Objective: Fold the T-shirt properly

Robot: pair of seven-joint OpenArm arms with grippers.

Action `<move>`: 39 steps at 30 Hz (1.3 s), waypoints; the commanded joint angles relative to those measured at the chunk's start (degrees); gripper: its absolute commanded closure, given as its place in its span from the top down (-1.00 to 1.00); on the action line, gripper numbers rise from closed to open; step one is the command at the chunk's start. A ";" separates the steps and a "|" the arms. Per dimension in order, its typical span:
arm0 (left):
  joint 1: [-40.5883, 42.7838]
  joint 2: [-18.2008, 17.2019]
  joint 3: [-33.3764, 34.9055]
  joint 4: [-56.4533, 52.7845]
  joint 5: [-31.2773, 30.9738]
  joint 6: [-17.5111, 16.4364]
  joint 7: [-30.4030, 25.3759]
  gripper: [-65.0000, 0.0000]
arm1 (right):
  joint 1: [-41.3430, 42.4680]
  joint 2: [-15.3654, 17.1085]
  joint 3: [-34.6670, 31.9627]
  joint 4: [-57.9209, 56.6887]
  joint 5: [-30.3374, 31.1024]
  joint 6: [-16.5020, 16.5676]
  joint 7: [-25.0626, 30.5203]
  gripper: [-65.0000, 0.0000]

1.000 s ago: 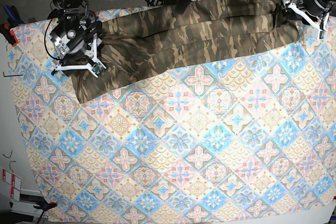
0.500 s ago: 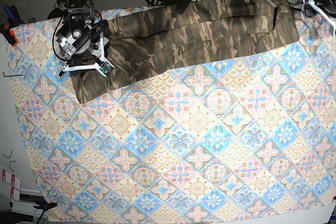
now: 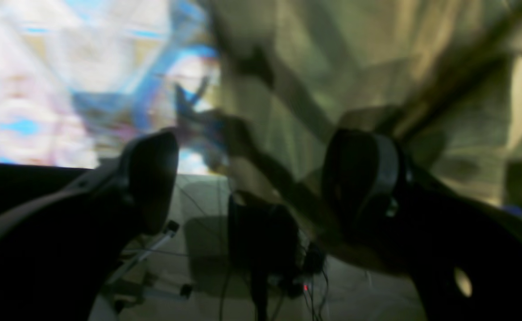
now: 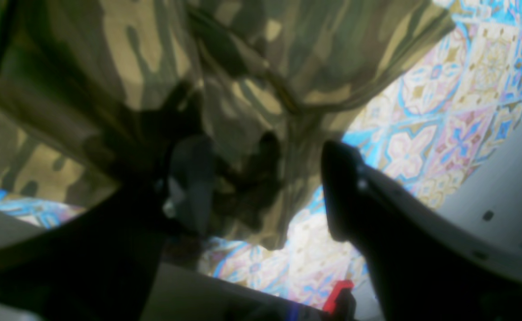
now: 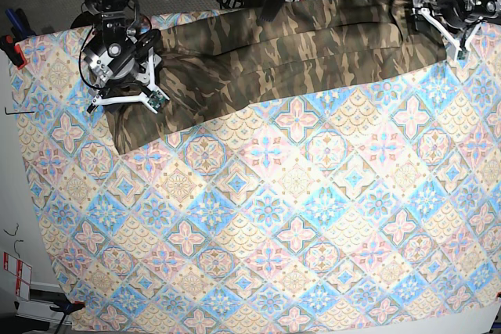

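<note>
A multicolored tile-patterned cloth (image 5: 297, 209) in blue, pink and cream spans most of the base view, from the left side to the right edge. A small red-and-white label or tag (image 5: 17, 266) is located at the lower left of that view. A bright red object (image 4: 337, 295), type indeterminate, is located at the lower right of the right wrist view. A grey floor surface (image 3: 207, 272) occupies the bottom center of the left wrist view.

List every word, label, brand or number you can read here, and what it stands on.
No text can be read.
Red-and-white label at the left edge: too small to read.
T-shirt: no lettering seen.
Tiled cloth: pattern only, no words.
</note>
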 commanded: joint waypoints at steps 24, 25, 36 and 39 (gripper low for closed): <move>-8.57 2.36 12.34 -15.69 0.47 0.14 -2.18 -0.47 | 0.59 0.47 0.57 0.88 -0.23 -0.29 0.31 0.15; -9.80 2.45 12.34 -15.69 0.38 0.14 -0.34 -0.55 | 0.59 0.47 0.39 0.88 -0.23 -0.29 0.31 0.15; -10.32 5.97 17.26 -6.99 0.38 0.14 6.17 -0.78 | 0.59 0.38 0.57 0.88 -0.23 -0.29 0.31 0.15; -9.62 7.38 17.43 -1.98 0.38 0.14 9.33 -0.78 | 0.59 0.38 0.57 0.88 -0.23 -0.29 0.31 0.15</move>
